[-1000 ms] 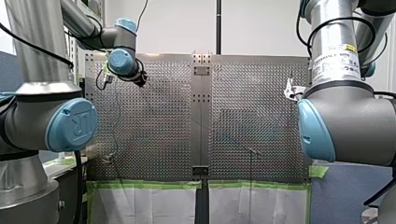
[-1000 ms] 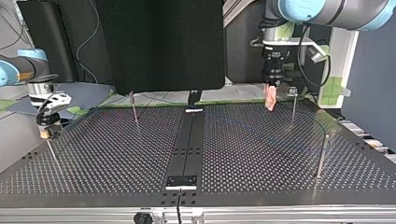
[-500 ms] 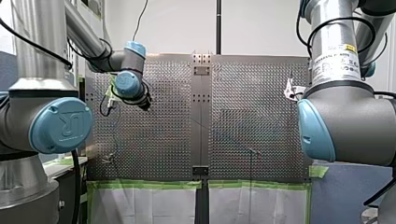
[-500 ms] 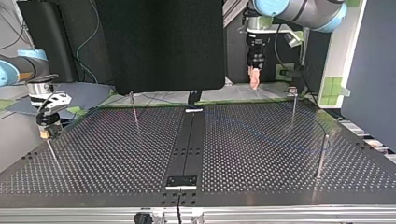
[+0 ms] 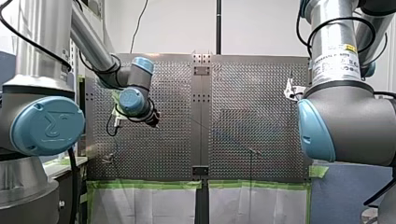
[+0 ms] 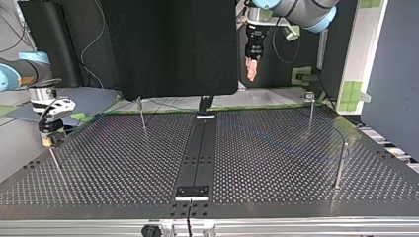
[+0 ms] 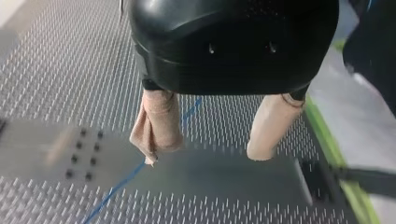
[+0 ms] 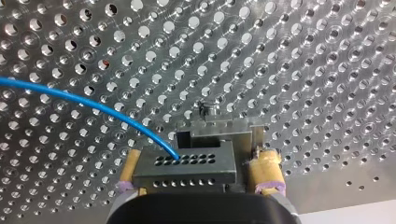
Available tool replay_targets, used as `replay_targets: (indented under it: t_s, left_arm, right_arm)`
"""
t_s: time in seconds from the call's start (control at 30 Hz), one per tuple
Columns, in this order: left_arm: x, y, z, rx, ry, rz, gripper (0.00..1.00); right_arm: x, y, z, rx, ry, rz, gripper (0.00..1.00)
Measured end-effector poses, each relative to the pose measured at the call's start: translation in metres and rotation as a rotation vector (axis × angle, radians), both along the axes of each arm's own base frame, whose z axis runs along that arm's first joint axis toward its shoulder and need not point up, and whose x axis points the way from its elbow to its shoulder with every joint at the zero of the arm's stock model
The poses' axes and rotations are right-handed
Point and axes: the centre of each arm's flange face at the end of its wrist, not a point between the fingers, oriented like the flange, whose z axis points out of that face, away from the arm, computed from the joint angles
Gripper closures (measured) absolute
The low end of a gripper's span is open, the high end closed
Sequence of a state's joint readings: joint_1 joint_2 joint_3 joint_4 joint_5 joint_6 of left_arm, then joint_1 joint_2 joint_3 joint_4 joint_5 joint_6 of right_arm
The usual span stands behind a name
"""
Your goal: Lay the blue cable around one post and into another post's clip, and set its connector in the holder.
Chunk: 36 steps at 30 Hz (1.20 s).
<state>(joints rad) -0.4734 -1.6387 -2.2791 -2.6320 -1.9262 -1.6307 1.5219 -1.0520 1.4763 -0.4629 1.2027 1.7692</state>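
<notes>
**Connector held, cable loose: mind the slack**

Your right gripper [image 8: 198, 158] has its yellow pads clamped on the connector [image 8: 187, 170], right at the holder [image 8: 215, 123]. Your left gripper [image 6: 252, 71] hangs high at the top view's upper middle, beige pads wide apart and holding nothing. The blue cable [image 7: 116, 190] lies untended on the perforated table [image 6: 276, 168] beneath it. As I judge it, seating the connector could tug that cable away from a post [image 6: 341, 165]. A black panel [image 6: 168, 44] backs the table.

Wide lane left open down middle of surface [image 6: 197, 148] in top view, between left post [image 6: 142, 114] and two at right: back post [image 6: 310, 111], front post [image 6: 341, 165]. Left edge blocked by right claw [image 6: 48, 140], clamped on connector [image 8: 184, 165]. Blue cable [image 7: 116, 189] strung low beneath left claw [image 6: 252, 69], held high, fingers spread.
</notes>
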Motion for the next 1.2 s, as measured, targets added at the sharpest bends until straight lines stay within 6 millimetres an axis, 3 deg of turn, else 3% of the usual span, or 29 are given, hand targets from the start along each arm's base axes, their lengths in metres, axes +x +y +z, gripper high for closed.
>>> replay_targets:
  t_s: [0.53,1.2]
  left_arm:
    - [-0.029,-0.059,-0.049,-0.101,0.031,-0.208,0.0]
    - [-0.073,-0.095,-0.107,-0.089,0.009,-0.215,0.0]
  right_arm:
    - [0.0,0.0,0.0,0.0,0.0,0.0,0.0]
    - [0.0,0.0,0.0,0.0,0.0,0.0,0.0]
